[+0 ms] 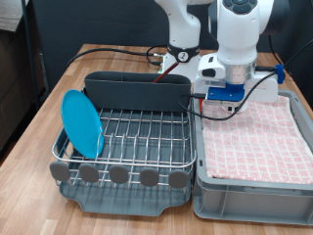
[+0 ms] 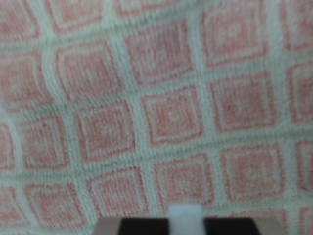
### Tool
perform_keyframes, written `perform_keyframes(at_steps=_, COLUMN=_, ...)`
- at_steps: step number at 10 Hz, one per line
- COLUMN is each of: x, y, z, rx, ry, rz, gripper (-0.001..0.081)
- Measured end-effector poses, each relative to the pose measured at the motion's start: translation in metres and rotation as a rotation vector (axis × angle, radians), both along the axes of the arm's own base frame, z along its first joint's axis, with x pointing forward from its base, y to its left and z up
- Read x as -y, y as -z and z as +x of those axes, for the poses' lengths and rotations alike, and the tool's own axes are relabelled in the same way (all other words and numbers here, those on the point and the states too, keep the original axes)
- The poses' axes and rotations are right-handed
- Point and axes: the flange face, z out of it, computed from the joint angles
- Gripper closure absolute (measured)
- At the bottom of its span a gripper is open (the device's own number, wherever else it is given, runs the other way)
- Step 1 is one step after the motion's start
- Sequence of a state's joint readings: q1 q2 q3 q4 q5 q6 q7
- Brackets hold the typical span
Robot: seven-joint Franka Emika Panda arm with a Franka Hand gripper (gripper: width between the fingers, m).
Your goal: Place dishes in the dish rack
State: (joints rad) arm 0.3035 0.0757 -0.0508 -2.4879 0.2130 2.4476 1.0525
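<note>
Gripper [image 1: 221, 101] hangs low over the far-left part of the grey bin [image 1: 252, 196], just above its pink checked cloth [image 1: 256, 137]; fingers are hidden under the blue wrist block, so I cannot tell whether they are spread or pressed together. Nothing visible between them. Wrist view is filled by blurred pink-and-white checks, so the hand is very close to the cloth.

Light-blue plate [image 1: 83, 123] stands on edge, slightly tilted, in the left side of the dish rack [image 1: 127, 137], leaning among the wires. Judgement: rigid, smooth, probably light plastic or melamine; slippery on its faces, best pinched across the rim. One dish racked so far.

Wooden spoon: probably the reddish-brown handle sticking up from the grey caddy. Cup: not visible in either view; possibly hidden beneath the hand, cannot confirm.

Rack: silver wire grid on dark tray, grey caddy [image 1: 137, 90] along the far side, round discs along the near edge. Bin sits touching the rack's right side, both on a wooden table [image 1: 39, 113].
</note>
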Motion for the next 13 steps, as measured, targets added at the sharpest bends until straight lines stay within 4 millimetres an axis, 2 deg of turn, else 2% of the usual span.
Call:
perform_keyframes(at_steps=4, x=0.008, y=-0.042, z=0.026, rx=0.074, ry=0.009, rz=-0.048, gripper=0.0735)
perform_keyframes(at_steps=9, x=0.037, y=-0.109, z=0.076, rx=0.257, ry=0.000, rz=-0.131, gripper=0.0735)
perform_keyframes(at_steps=11, x=0.039, y=-0.112, z=0.081, rx=0.264, ry=-0.004, rz=-0.141, gripper=0.0735)
perform_keyframes(at_steps=13, x=0.046, y=-0.113, z=0.086, rx=0.289, ry=-0.094, rz=-0.165, gripper=0.0735)
